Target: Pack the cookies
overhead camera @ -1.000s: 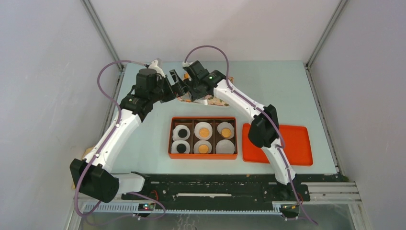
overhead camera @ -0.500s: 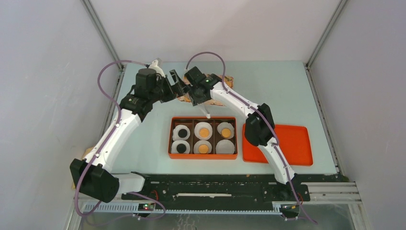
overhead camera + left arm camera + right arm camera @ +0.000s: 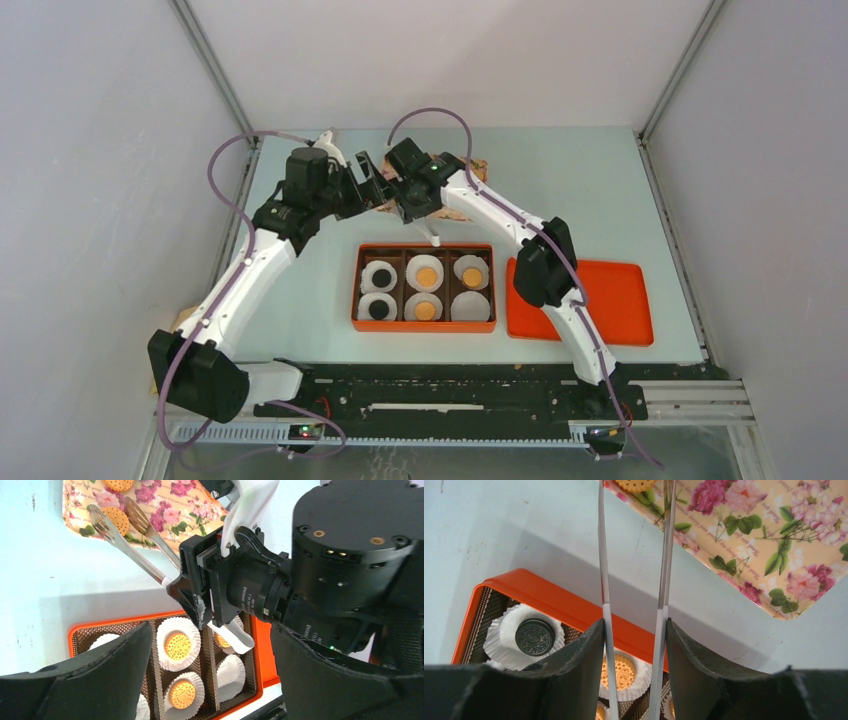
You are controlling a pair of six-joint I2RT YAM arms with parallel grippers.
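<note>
My right gripper (image 3: 634,632) is closed partway on the white handles of the tongs (image 3: 602,555), whose two metal arms reach out over the flowered tray (image 3: 744,545). Their tips stand apart, and one tan cookie (image 3: 116,516) lies on the tray between them; I cannot tell whether either tip touches it. Another cookie (image 3: 119,484) sits farther along the tray. My left gripper (image 3: 212,635) hangs with its jaws wide, holding nothing, just beside the right one. Nearer the arm bases, the orange box (image 3: 549,600) holds two black cookies (image 3: 535,636) and three packed tan cookies (image 3: 178,646), each in a white paper cup (image 3: 231,670).
</note>
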